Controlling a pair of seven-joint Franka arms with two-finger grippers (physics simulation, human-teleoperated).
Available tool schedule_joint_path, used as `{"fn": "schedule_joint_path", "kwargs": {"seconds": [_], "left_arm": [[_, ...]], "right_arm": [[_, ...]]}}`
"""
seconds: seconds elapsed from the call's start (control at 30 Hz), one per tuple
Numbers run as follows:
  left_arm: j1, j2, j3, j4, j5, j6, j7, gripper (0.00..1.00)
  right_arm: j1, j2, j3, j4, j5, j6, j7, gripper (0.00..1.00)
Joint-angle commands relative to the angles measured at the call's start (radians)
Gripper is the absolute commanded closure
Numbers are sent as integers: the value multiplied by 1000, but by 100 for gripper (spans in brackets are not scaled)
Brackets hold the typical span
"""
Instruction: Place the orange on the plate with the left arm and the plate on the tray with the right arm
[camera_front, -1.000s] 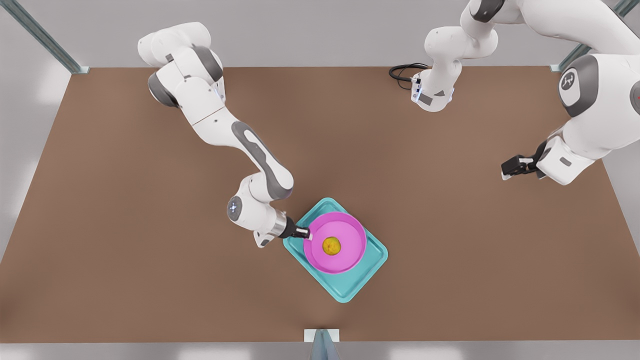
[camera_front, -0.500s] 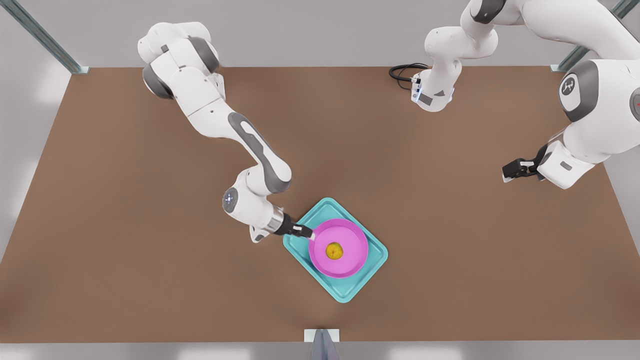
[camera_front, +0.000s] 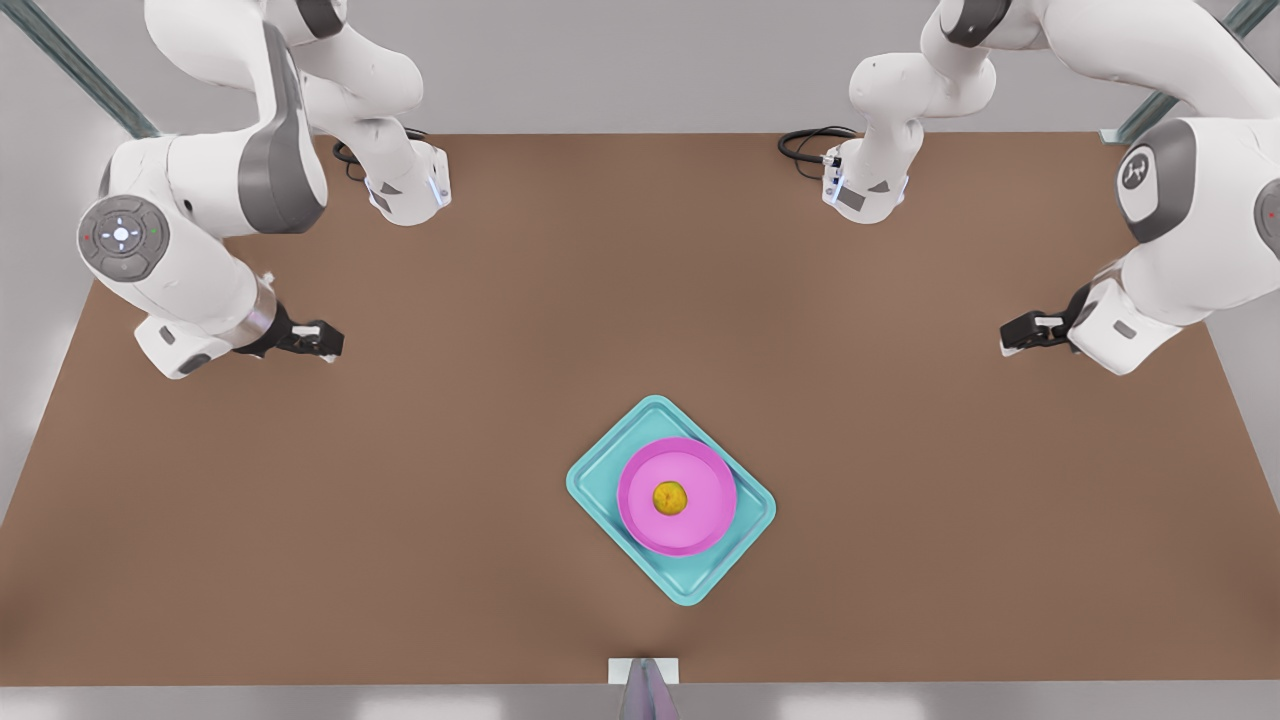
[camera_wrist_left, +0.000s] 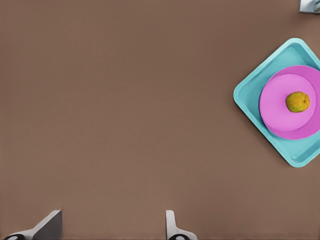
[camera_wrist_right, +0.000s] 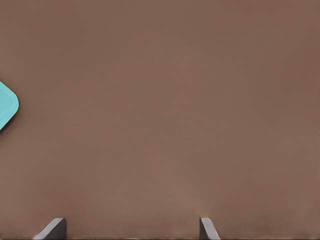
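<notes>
the small bumpy yellow-orange orange (camera_front: 670, 497) sits mid-dish on the round magenta plate (camera_front: 640, 520), which rests on the flat teal tray (camera_front: 600, 470) at six o'clock. the spread, empty right gripper (camera_front: 322, 341) hangs at nine o'clock, the left gripper (camera_front: 1012, 334), also spread and empty, at three. little risk remains unless an arm sweeps back and knocks the stack.

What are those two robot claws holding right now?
Nothing. The left gripper and right gripper are open over bare table; the orange sits on the plate, on the tray.
</notes>
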Motion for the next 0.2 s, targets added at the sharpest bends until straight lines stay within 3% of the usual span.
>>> {"fn": "schedule_joint_path", "kwargs": {"seconds": [0.0,0.17], "left_arm": [[0,-1,0,-1,1,-16,5,0],[-4,1,-6,-1,-1,-18,0,0]], "right_arm": [[-2,18,-7,-1,-17,-132,-118,0],[-2,18,-7,1,-14,-132,-118,0]]}}
